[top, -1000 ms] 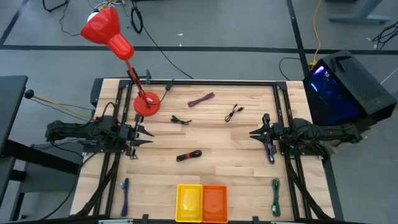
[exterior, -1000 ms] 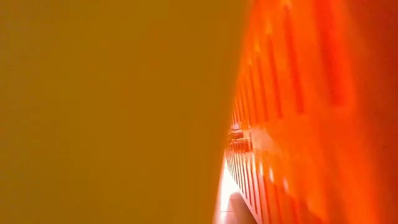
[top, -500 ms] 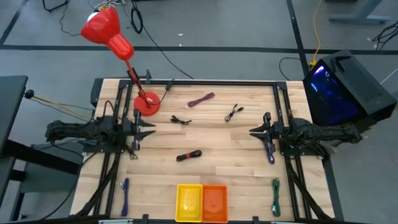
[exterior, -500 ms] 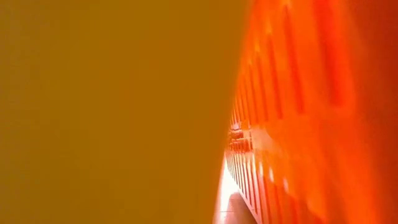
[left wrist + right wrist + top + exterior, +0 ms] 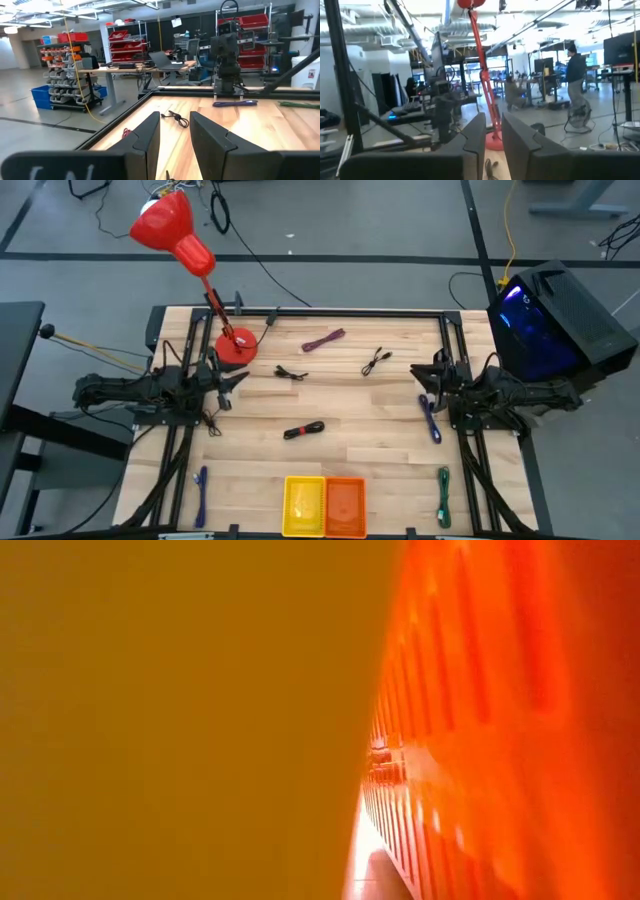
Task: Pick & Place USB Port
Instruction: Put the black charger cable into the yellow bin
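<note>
Risks and clearances, left to right.

- Blue cable [image 5: 201, 483]: lies at the table's [image 5: 350, 395] front-left corner, just beside the black frame rail [image 5: 176, 470]. Judgement: a grab there could catch a finger on the rail.
- Left gripper [image 5: 232, 383]: hovers over the table's left side, fingers parted, nothing between them. The red lamp base [image 5: 237, 346] is just beside it, toward the back. Likely hazard: a backward swing knocks the lamp over. Open room lies toward the centre.
- Small black cable [image 5: 290, 373]: nearest reach for the left arm, clear wood around it. It is thin and flat, so the fingers may close on nothing.
- Black-and-red cable [image 5: 303, 430]: centre, well apart from everything; easiest pick.
- Yellow bin [image 5: 305, 505] and orange bin [image 5: 345, 505]: touching, at the front edge. Their walls fill the low view, so drop height cannot be checked from there. A loose end may trail over a rim.
- Purple cable [image 5: 323, 340] and black coiled cable [image 5: 377, 360]: toward the back, open wood around both.
- Right gripper [image 5: 425, 375]: at the right side, fingers slightly apart, empty.
- Violet cable [image 5: 430, 418]: near the right gripper, beside the right rail; same snag risk.
- Green cable [image 5: 443, 495]: front-right corner, by the rail.

Which cable the task means: cannot tell. None is held or binned.
</note>
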{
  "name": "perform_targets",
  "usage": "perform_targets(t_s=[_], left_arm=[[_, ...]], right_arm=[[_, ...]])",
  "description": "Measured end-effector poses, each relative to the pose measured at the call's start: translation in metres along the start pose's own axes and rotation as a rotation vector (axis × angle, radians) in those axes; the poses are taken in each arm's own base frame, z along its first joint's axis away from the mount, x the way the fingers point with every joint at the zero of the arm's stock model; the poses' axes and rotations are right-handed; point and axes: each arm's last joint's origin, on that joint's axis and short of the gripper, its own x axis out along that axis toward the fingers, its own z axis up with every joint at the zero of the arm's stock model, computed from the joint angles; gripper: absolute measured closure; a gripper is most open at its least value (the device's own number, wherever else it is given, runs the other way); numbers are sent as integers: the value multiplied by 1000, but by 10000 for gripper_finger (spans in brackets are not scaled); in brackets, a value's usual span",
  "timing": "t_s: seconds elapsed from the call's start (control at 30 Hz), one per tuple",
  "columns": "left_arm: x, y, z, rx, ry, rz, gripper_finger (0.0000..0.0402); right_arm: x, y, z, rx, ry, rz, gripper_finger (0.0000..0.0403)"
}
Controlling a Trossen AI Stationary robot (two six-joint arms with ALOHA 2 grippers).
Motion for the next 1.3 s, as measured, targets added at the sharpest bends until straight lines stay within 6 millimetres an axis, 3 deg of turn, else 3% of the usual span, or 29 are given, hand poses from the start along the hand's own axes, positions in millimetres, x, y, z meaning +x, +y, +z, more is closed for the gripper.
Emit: perform_targets(t_s=[0.13, 0.23, 0.33, 0.43, 0.6, 0.83, 0.93, 1.03, 1.17, 1.3], left_arm=[[0, 0, 0, -41, 2, 12, 289], [0, 0, 0, -44, 1, 12, 289], [0, 1, 0, -55, 2, 20, 289], [0, 1, 0, -94, 2, 25, 289], [1, 0, -1, -115, 14, 29, 289], [6, -2, -4, -114, 45, 43, 289], [8, -3, -7, -125, 78, 39, 289], [10, -4, -11, -119, 112, 32, 289], [12, -6, -14, -101, 149, 31, 289], [14, -7, -17, -87, 178, 31, 289]], right_arm=[[-1, -4, 8, -8, -82, -127, 337], [-3, -4, 26, -54, -228, -142, 337], [-3, -2, 66, -125, -369, -75, 337], [4, -1, 107, -224, -294, -124, 337], [38, 3, 160, -409, -36, -274, 337], [107, 5, 203, -653, 164, -394, 337], [132, -8, 200, -751, 373, -476, 337], [149, -27, 183, -788, 611, -491, 337], [156, -51, 152, -720, 834, -467, 335], [155, -61, 113, -563, 964, -316, 322]])
